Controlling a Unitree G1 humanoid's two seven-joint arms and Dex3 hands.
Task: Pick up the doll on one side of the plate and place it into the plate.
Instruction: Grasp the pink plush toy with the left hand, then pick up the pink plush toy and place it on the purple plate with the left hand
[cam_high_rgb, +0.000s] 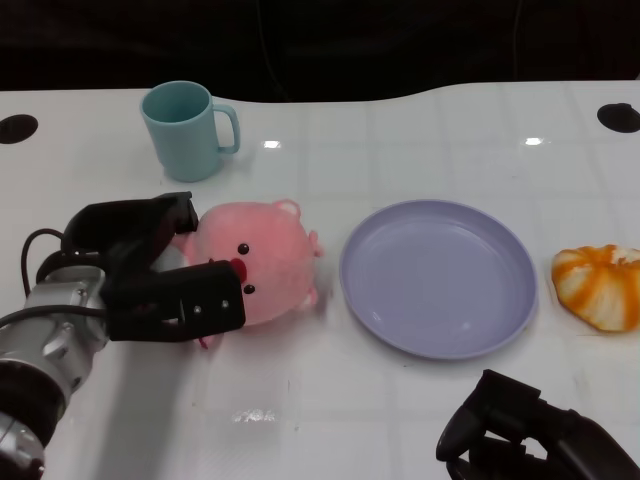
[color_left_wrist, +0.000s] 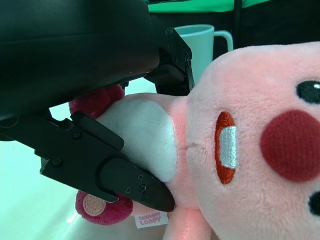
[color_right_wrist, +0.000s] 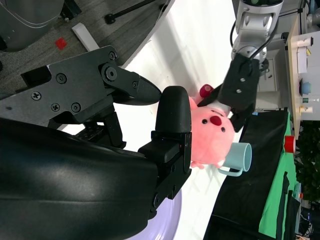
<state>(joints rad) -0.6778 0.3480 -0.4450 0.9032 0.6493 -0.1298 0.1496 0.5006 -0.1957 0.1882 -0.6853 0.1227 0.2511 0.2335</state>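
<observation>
left of the lilac plate (cam_high_rgb: 437, 277), on the white tabletop (cam_high_rgb: 300, 400), a pink plush doll (cam_high_rgb: 262, 262) is seen lying just beside the plate's rim without being inside it. a round head, small ears, black bead eyes, a red nose, an orange mouth with a white tooth patch, a white belly, dark pink feet and a small sewn label are shown, most clearly in the left wrist view. the doll is gripped by the left robot hand (cam_high_rgb: 160, 275): black fingers (color_left_wrist: 125, 182) are pressed against its belly on one side and another finger is set against the far side of its body. part of the doll's body is hidden behind that hand in the head view, and whether it is lifted off the tabletop cannot be told.

the right robot hand (cam_high_rgb: 520, 430) is seen low near the front edge, cut off by the frame; nothing is held in it, its fingers closed together in the right wrist view.

behind the doll a light blue mug (cam_high_rgb: 187, 130) stands upright. right of the plate an orange and white plush (cam_high_rgb: 600, 285) is cut off by the picture's edge.
</observation>
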